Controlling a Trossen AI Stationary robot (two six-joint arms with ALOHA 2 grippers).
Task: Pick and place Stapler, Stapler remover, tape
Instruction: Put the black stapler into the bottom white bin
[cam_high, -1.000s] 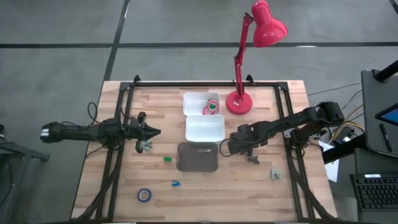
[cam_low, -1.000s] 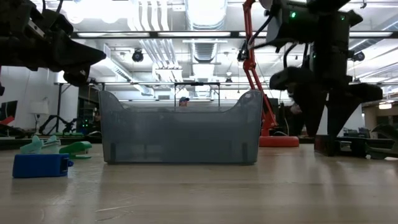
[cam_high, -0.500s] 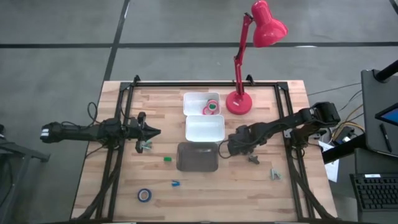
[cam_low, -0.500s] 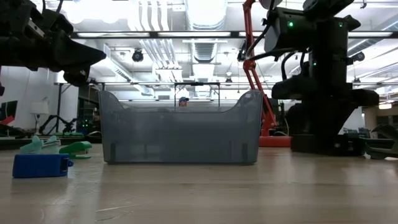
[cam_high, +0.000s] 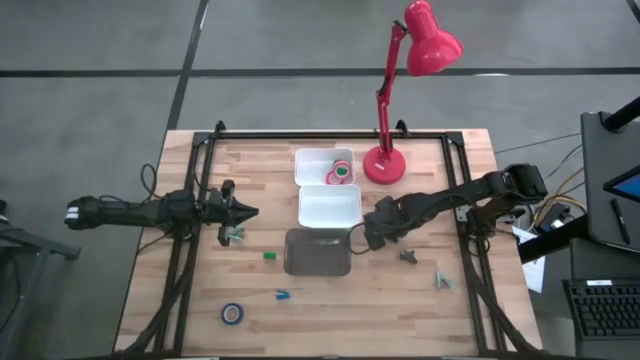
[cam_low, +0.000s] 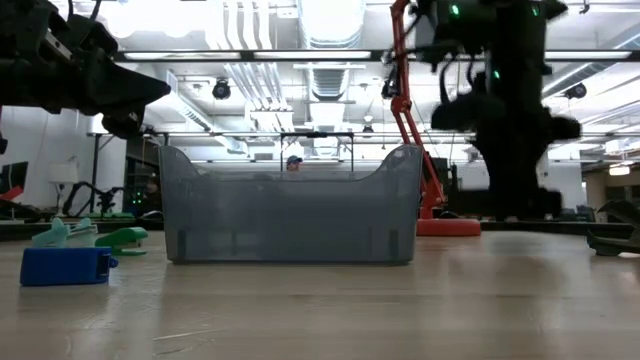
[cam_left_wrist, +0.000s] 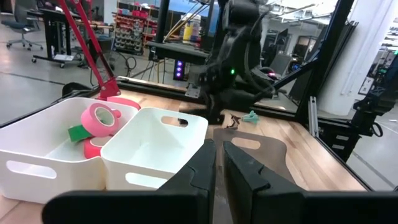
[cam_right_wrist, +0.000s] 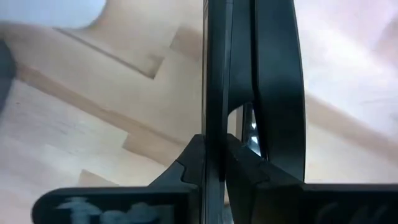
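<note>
My right gripper (cam_high: 366, 239) (cam_low: 512, 195) hangs just right of the grey bin (cam_high: 318, 252), shut on a slim black stapler (cam_right_wrist: 275, 87); from above the gripper hides it. My left gripper (cam_high: 250, 212) (cam_left_wrist: 217, 158) waits shut over the table's left side, holding nothing. Pink and green tape rolls (cam_high: 340, 172) (cam_left_wrist: 98, 119) lie in the far white bin (cam_high: 305, 160). A blue tape roll (cam_high: 232, 313) lies flat near the front edge. A dark staple remover (cam_high: 407, 255) and a grey-teal one (cam_high: 441, 279) lie to the right. My right gripper pinches the black stapler (cam_right_wrist: 273, 124) between its two fingers, which come from above and point down. The stapler runs along the fingers in the right wrist view. Which part of it they hold does not show. It appears lifted off the table.
An empty white bin (cam_high: 330, 206) stands behind the grey bin. A red desk lamp (cam_high: 384, 164) stands at the back. Small teal (cam_high: 236, 235), green (cam_high: 268, 256) and blue (cam_high: 283, 295) pieces lie left of and in front of the grey bin.
My right gripper has shut on the black stapler at the table top, then risen a little with it. The stapler no longer lies on the table.
</note>
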